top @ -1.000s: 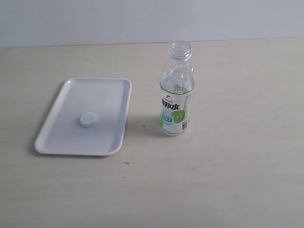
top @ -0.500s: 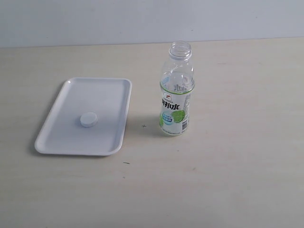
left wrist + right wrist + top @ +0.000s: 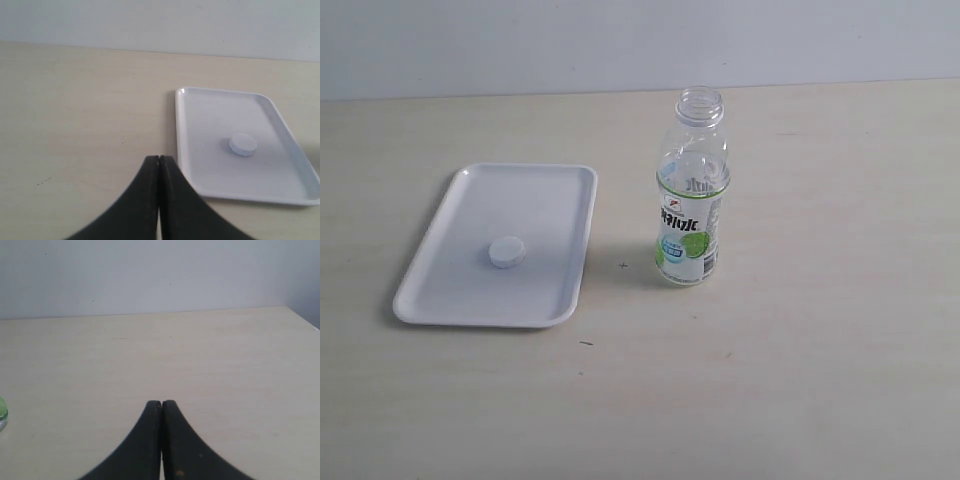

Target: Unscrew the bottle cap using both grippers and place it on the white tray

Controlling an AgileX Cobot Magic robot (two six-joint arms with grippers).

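The clear bottle [image 3: 690, 200] with its white and green label stands upright on the table with its neck bare. The white bottle cap [image 3: 506, 252] [image 3: 243, 144] lies flat on the white tray [image 3: 540, 195] [image 3: 210, 107], left of the bottle. My left gripper [image 3: 159, 159] is shut and empty, hanging over the table just off the tray's rim. My right gripper [image 3: 161, 403] is shut on nothing above bare table; only a green sliver of the bottle [image 3: 2, 412] shows at that view's edge. Neither gripper appears in the exterior view.
A pale wooden table [image 3: 820, 380] carries everything, ending at a light wall [image 3: 520, 40] behind. The table's corner [image 3: 300, 317] shows in the right wrist view.
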